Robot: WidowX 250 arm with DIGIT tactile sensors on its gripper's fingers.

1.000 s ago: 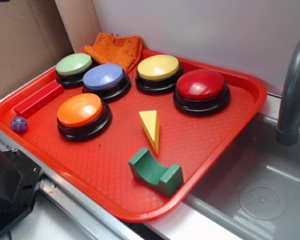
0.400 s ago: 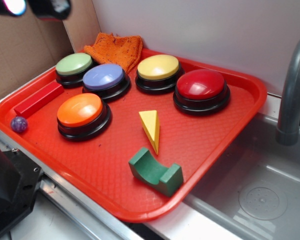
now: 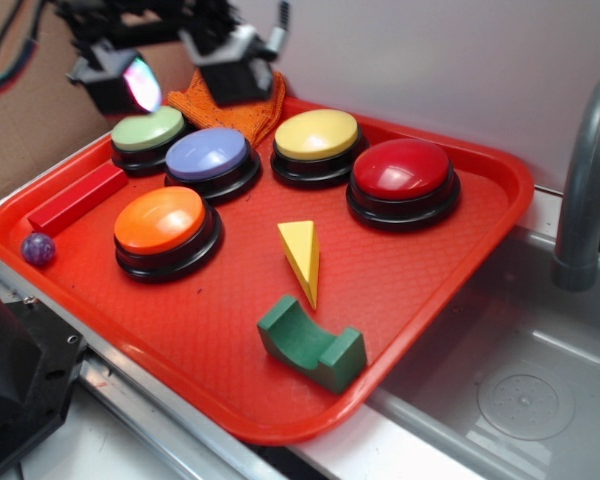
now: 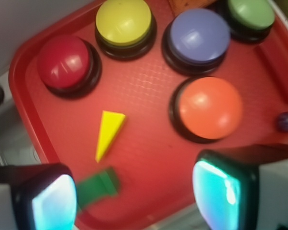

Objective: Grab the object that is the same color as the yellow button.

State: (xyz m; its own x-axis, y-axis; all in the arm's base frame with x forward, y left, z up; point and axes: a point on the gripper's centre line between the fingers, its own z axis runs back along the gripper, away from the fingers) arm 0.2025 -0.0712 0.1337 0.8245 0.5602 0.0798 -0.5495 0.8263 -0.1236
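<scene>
**Hand open above the tray's far left corner, yellow wedge untouched**

In the exterior view the hand [image 3: 180,70] hangs at the upper left, over the orange cloth [image 3: 235,100] and the green button [image 3: 147,130], with its two fingers spread apart and nothing between them. The red tray [image 3: 460,250] lies on the surface beside a grey sink [image 3: 520,390] with a grey tap [image 3: 585,190] at the right edge. The yellow wedge [image 3: 301,258] lies near the middle of the tray, its point toward the near rim, well apart from the hand. The yellow button [image 3: 316,135] stands at the back, next to the red button [image 3: 401,170]; the blue button [image 3: 208,155] and the orange button [image 3: 160,221] stand to its left. The green arch block [image 3: 311,345] sits just in front of the wedge, apart from it. Only this view shows the red bar [image 3: 77,198] clearly, along the left rim, with the small purple ball [image 3: 38,248] near its end.

The wrist view looks down on the tray, with left and right swapped. Here the yellow wedge [image 4: 108,133] lies free between the red button [image 4: 67,62] and the orange button [image 4: 210,108], below the yellow button [image 4: 124,21]. The two fingers [image 4: 53,203] fill the bottom corners, wide apart, with pale glowing pads. The green arch block [image 4: 98,184] is blurred just beside the left-hand finger, and the purple ball [image 4: 285,121] peeps in at the right edge. The sink and tap are barely visible here.
</scene>
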